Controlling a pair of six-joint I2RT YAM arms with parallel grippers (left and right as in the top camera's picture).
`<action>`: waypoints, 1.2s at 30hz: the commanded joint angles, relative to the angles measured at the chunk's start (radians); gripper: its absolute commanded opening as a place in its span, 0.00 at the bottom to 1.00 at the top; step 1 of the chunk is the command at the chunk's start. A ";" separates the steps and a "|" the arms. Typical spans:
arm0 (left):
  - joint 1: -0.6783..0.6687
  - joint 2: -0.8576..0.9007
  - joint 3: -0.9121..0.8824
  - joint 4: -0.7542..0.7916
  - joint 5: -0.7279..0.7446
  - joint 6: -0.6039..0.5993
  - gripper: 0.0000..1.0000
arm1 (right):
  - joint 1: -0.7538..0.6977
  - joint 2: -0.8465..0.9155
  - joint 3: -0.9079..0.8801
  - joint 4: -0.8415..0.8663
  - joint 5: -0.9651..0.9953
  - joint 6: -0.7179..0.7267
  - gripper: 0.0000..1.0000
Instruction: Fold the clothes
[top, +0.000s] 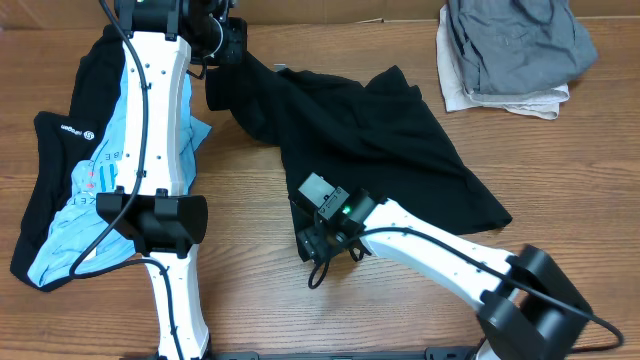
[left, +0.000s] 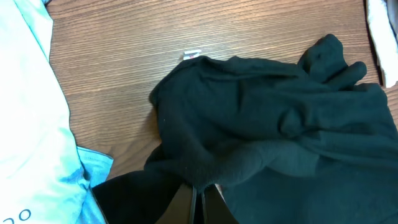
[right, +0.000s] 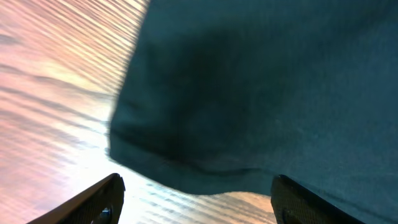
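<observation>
At top centre, we see L gripper (top: 228, 52) fingers (left: 186, 202) closed tight, pinching a bunched edge of the black shirt (top: 370, 140). R gripper (top: 325, 240) fingers (right: 106, 199) stand wide apart, holding nothing, just beside the shirt's near hem. Shirt lies crumpled mid-table (top: 250, 310), small white tag (left: 193, 55) peeking out, too small to read. Blue tee (top: 95, 200) at left, print half hidden by L arm; we can't read it.
</observation>
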 joint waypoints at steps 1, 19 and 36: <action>0.006 0.005 0.007 -0.004 0.010 0.006 0.04 | -0.025 0.047 -0.005 -0.008 0.024 0.034 0.78; 0.020 0.005 0.007 -0.141 -0.202 0.024 0.04 | -0.260 0.077 -0.079 -0.034 -0.105 0.113 0.80; -0.043 0.009 -0.028 -0.202 -0.093 0.011 0.04 | -0.570 0.077 -0.162 -0.026 -0.137 0.110 0.81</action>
